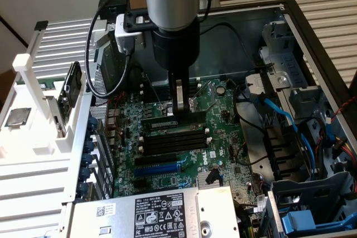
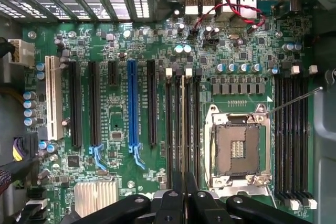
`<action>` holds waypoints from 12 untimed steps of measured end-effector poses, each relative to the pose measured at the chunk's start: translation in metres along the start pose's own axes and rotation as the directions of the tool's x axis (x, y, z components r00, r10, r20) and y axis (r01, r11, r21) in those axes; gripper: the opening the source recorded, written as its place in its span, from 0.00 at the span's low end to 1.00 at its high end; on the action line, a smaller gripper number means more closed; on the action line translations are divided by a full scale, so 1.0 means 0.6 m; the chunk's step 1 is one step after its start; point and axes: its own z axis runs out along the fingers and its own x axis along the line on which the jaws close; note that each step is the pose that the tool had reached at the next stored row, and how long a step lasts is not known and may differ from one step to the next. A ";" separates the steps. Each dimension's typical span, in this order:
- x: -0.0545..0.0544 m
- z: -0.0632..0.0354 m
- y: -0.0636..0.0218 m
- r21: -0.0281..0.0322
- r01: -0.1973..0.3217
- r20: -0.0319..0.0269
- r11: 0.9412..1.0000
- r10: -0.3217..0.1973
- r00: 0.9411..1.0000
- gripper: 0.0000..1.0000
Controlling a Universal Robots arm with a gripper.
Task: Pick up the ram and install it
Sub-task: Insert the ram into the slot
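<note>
The ram (image 1: 158,121) is a thin green stick held above the black memory slots (image 1: 173,140) on the motherboard (image 1: 167,176), inside the open computer case. My gripper (image 1: 179,111) comes straight down onto about its middle. In the wrist view the ram (image 2: 182,124) shows edge-on as a pale line between the black slots (image 2: 169,129). The gripper (image 2: 182,182) is shut on the ram, its dark fingers (image 2: 176,195) pressed against both sides.
An empty processor socket (image 2: 239,150) lies beside the slots, with a second slot bank (image 2: 294,135) past it. Blue cables (image 1: 279,115) and drive cages crowd the exterior view's right. A power supply (image 1: 162,213) sits in front. A white rack (image 1: 39,104) with a silver processor chip (image 1: 17,116) stands left.
</note>
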 end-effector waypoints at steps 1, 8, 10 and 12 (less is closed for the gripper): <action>0.000 0.003 0.000 0.000 0.000 0.000 1.000 0.000 1.000 0.12; 0.007 0.018 0.000 0.000 0.001 0.000 1.000 -0.001 1.000 0.12; 0.011 0.018 -0.001 -0.001 0.002 0.000 1.000 -0.002 1.000 0.12; 0.012 0.018 -0.001 -0.002 0.001 0.000 1.000 -0.001 1.000 0.12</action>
